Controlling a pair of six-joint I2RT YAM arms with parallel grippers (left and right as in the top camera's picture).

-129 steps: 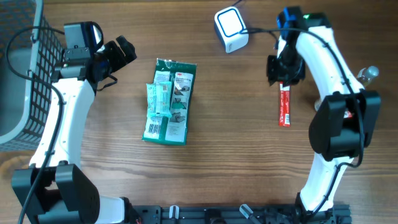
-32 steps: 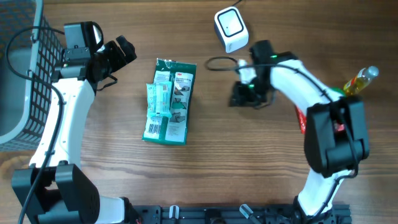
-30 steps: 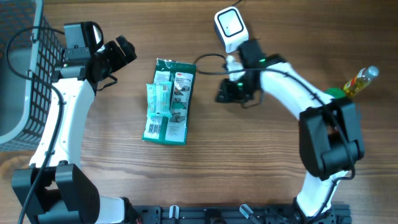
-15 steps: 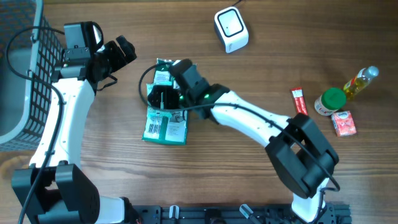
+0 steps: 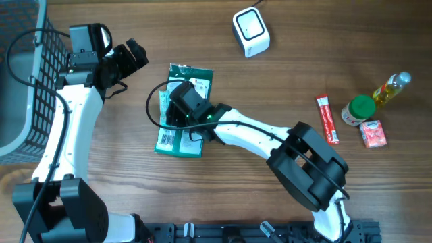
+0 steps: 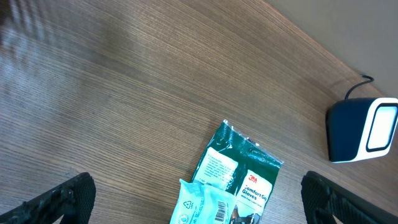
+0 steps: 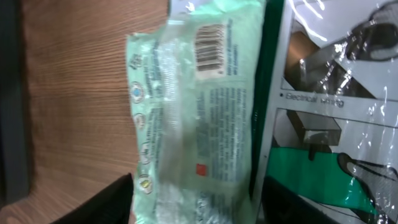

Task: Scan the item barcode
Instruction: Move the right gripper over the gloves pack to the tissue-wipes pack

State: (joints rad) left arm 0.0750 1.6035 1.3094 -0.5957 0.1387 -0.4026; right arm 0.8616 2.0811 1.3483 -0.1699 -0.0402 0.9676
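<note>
Bright, even light overhead; the right wrist view seems motion-blurred, with glare on the glove packet point(image 7: 323, 93).

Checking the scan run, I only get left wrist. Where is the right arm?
Observer: Stretched across the table. The right gripper sits over the pale green packet, which overlaps the green glove pack.
Operator: Gripped yet?
Observer: Can't tell. The fingers stand one at each side of the packet, which lies flat.
Operator: Anything else out there to scan?
Observer: Four things at the right side of the table: a red stick pack, a green-lidded jar, a bottle and a small red pack.
</note>
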